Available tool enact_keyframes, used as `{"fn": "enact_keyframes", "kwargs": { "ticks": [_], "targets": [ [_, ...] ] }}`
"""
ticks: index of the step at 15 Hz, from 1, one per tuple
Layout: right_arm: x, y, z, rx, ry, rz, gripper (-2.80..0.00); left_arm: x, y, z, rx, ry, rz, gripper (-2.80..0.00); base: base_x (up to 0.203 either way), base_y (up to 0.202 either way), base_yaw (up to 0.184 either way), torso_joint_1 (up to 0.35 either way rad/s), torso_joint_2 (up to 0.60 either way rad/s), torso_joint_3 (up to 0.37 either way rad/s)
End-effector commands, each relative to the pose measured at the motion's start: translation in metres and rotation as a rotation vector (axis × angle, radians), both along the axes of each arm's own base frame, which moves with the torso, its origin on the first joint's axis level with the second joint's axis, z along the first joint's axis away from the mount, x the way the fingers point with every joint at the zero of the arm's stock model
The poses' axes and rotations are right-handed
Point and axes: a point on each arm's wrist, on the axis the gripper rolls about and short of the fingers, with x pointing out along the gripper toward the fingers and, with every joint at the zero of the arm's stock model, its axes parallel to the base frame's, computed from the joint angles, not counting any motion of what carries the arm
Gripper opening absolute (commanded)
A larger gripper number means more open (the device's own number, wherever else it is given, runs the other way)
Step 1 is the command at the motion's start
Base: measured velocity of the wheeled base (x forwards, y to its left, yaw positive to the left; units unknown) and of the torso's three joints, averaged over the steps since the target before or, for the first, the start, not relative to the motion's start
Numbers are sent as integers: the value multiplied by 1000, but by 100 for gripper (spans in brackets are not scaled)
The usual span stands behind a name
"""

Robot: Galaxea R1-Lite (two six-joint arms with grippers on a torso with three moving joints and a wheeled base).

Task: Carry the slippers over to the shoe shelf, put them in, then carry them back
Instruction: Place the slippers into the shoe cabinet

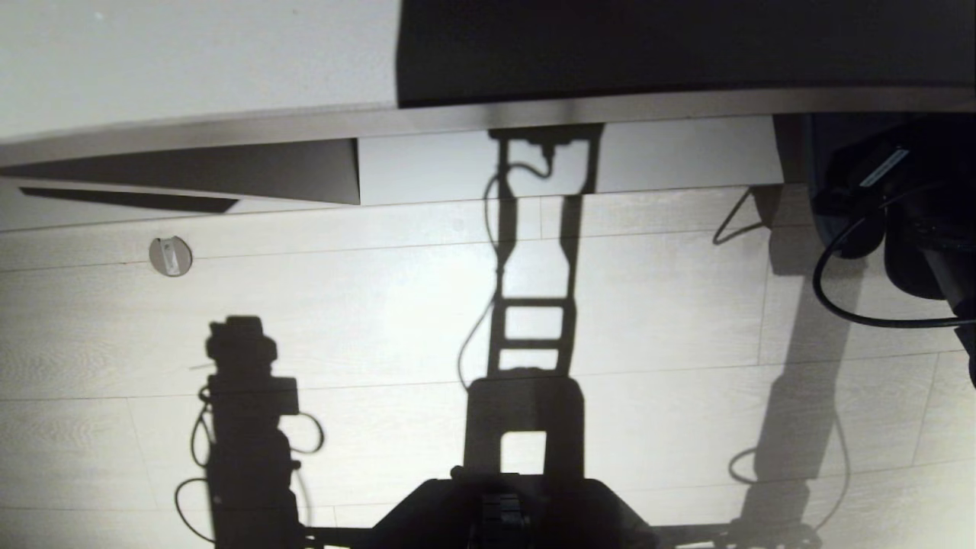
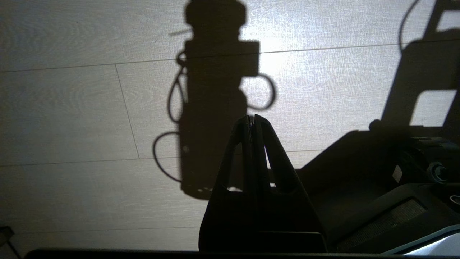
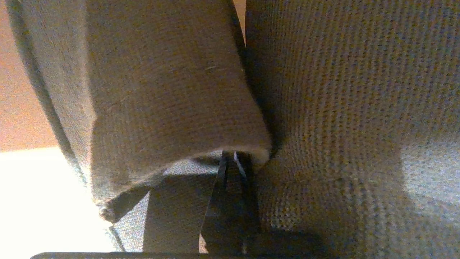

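Two slippers [image 3: 172,90], grey woven fabric, side by side and filling the right wrist view; right gripper [image 3: 233,162] clamped on their inner edges, fingers pressed together between the pair. Right arm [image 1: 915,221] raised at the right edge of the head view, near the pale boards of the shoe shelf [image 1: 572,160]. Left gripper [image 2: 251,120] closed and empty, hanging over the pale wood-grain floor [image 2: 72,118]. Small round fitting [image 1: 170,255] on the floor at left.
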Motion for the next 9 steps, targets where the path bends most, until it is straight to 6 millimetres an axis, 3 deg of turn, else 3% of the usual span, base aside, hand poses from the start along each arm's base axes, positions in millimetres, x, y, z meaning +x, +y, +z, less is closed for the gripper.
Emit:
{"fn": "enact_keyframes", "kwargs": {
  "ticks": [1, 4, 9],
  "targets": [
    [22, -1, 3, -3, -23, -2, -280, 0, 0, 0, 0, -1, 0, -280, 0, 0, 0, 0, 0, 0],
    [33, -2, 10, -5, -42, -5, -280, 0, 0, 0, 0, -1, 0, -280, 0, 0, 0, 0, 0, 0],
    [57, -2, 39, 9, -79, -21, -280, 0, 0, 0, 0, -1, 0, -280, 0, 0, 0, 0, 0, 0]
  ]
}}
